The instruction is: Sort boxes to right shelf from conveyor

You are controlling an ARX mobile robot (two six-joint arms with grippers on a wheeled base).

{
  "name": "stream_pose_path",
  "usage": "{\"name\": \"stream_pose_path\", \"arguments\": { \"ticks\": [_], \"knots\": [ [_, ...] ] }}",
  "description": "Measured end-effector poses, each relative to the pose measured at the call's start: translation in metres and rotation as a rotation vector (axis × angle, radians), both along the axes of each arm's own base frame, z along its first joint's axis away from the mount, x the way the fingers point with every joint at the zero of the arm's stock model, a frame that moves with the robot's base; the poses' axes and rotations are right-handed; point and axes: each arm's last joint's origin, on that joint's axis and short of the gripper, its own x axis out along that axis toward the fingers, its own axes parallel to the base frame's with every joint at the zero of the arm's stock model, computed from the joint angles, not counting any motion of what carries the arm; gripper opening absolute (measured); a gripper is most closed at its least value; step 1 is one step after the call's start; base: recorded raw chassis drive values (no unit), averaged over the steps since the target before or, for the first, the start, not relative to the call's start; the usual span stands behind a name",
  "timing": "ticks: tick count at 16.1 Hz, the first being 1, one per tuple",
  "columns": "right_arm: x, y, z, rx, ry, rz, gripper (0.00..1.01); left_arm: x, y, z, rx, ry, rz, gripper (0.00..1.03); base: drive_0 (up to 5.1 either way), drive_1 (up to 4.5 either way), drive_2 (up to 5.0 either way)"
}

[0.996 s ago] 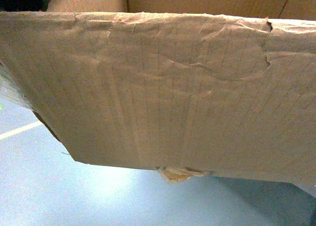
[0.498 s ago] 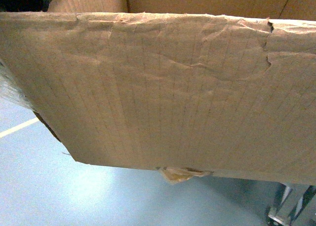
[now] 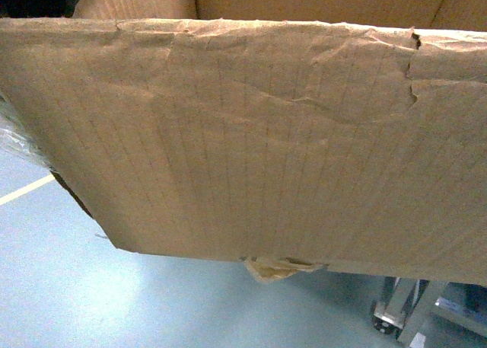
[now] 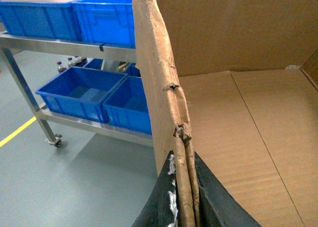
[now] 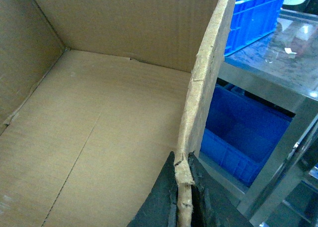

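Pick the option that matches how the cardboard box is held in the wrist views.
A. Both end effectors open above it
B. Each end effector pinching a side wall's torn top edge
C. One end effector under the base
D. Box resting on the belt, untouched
B: the left end effector and right end effector each clamp a torn wall edge of the cardboard box.

Hidden and cropped items

Cardboard box: fills the head view, cut off at the left, right and top edges, hiding both arms. Steel rack: only a leg and caster show beneath the box. Left gripper and right gripper: bodies cropped at the bottom edge. Blue bins: partly behind the box wall; small items behind them too small to identify.
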Motion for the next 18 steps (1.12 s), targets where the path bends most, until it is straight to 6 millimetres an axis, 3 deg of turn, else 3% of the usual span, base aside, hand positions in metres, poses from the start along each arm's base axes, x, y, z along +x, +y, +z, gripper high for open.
{"name": "stream_pose_path", "arguments": {
  "ticks": [4,10,18],
  "knots": [
    [0.0000,0.0000,0.0000,0.000,0.000,0.000,0.03,0.0000,0.0000,0.0000,0.000,0.000,0.000,0.03,-1.4,-1.09,-1.8],
    [-0.0002,0.0000,0.0002,0.000,-0.002,0.000,0.03,0.0000,0.0000,0.0002,-0.001,-0.002,0.000,0.03,-1.4,2.64,-5.5],
    [0.0012,0.0000,-0.0015,0.000,0.007,0.000,0.03,0.0004,-0.0002,-0.0007,0.002,0.003,0.000,0.03,-1.4,-1.36,-1.4]
  ]
}}
